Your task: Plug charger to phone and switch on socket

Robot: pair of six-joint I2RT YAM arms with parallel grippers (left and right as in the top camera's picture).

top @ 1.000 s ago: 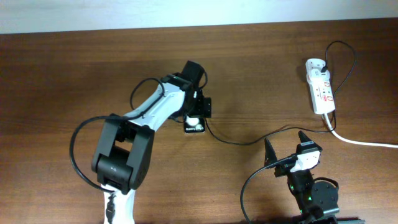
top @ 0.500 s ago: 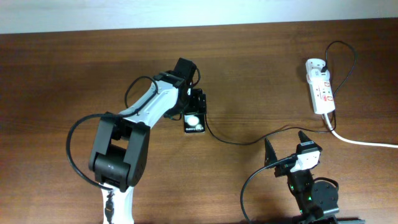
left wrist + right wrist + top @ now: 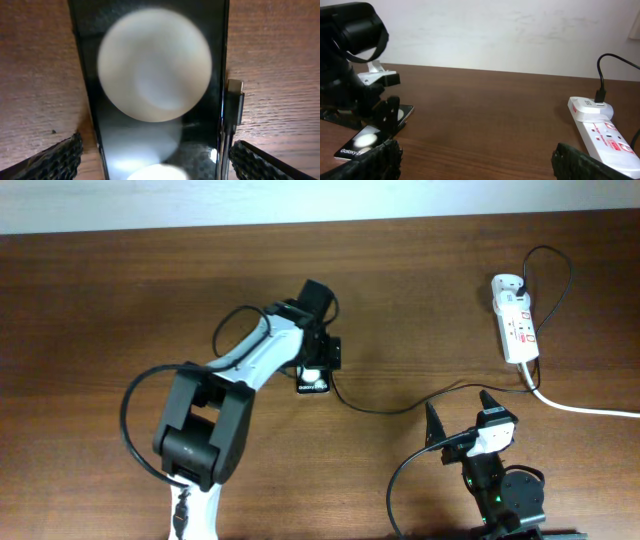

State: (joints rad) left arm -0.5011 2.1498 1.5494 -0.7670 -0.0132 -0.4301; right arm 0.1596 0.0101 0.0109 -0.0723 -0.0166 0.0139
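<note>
We see the left gripper (image 3: pixel 318 360) with its jaws apart, straddling the phone (image 3: pixel 155 65), which lies flat between them on the table (image 3: pixel 100 300). The charger (image 3: pixel 233 102) has its plug tip just beside the phone's long edge, near one finger (image 3: pixel 265 162). The right gripper (image 3: pixel 460 412) has its jaws wide apart, and the socket (image 3: pixel 602 132) lies ahead of them, off to one side.
</note>
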